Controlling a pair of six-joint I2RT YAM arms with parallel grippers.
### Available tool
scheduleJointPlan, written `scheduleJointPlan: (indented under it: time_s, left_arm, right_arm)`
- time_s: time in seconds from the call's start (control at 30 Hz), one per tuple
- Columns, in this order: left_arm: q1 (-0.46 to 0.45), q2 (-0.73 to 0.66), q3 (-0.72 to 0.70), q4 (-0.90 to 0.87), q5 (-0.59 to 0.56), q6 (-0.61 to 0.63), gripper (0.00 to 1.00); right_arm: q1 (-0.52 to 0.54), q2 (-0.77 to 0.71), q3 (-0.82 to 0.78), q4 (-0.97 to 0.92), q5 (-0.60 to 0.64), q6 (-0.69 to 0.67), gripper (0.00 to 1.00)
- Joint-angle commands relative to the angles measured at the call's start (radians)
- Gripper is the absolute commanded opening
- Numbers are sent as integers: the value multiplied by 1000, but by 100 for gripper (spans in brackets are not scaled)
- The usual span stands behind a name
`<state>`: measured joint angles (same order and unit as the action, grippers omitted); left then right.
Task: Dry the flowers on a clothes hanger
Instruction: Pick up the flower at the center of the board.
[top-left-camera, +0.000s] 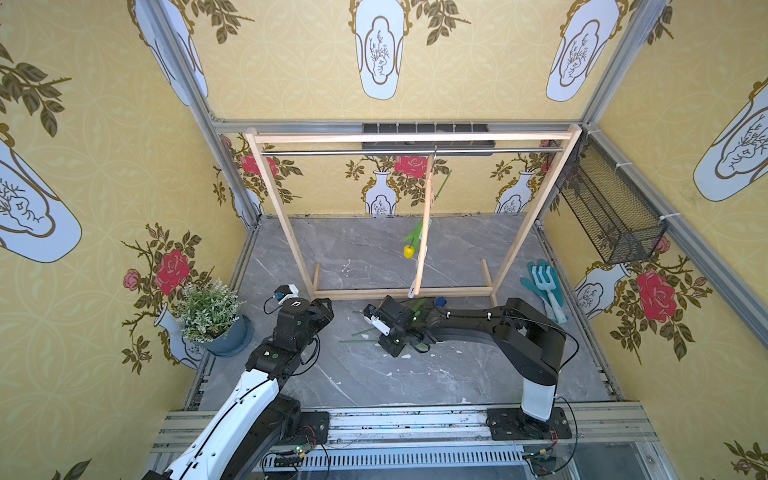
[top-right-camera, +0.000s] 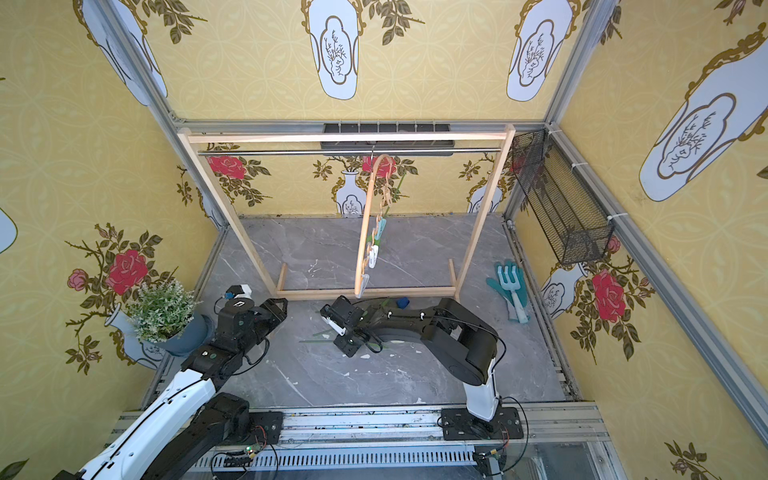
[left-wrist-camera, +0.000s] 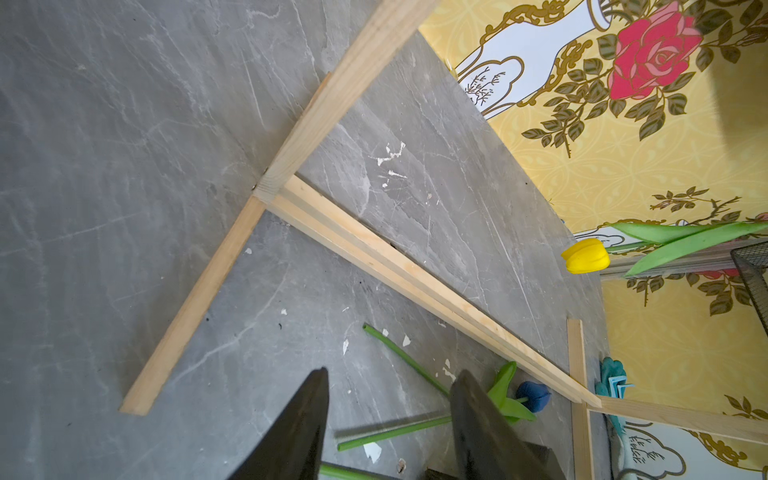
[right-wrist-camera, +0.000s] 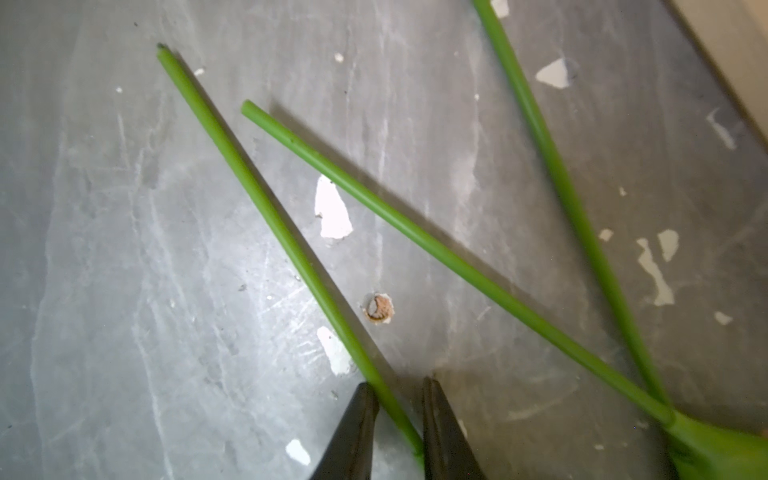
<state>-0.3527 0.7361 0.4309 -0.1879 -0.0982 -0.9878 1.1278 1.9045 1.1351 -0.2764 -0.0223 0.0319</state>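
The right claw (right-wrist-camera: 399, 386) sits low on the grey worktop (right-wrist-camera: 124, 249), its narrow jaws straddling one green tulip stem (right-wrist-camera: 266, 208); whether they pinch it I cannot tell. Two more stems (right-wrist-camera: 415, 237) lie beside it, and the blue tulip (top-left-camera: 440, 301) lies far-right of the claw. The left claw (left-wrist-camera: 392, 374) hangs released and empty, left of them. The yellow tulip (top-left-camera: 409, 251) dangles head-down from the clothes hanger (top-right-camera: 365, 232), hooked on the metal rail (top-right-camera: 291, 152).

Pale matt wood rack (top-left-camera: 403, 293), smooth plastic-looking green stems (right-wrist-camera: 332, 171), chipped grey marble-look tabletop (left-wrist-camera: 124, 166)
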Motion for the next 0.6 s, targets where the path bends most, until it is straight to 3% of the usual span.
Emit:
scheduleJointPlan:
  time_s: [0.0,0.33,0.57]
  left_arm:
    - [2,-6,5,18,-15,10,52]
    - [1,-12,-7,18,-18,0,51]
    - [1,-45,-1,-9,-34,-1,51]
  right_arm:
    - [14,25,-7,-60,-12,-31,19]
    - [72,36,7,-54,39,-95,0]
    - [95,-29,20,-55,12,-134,0]
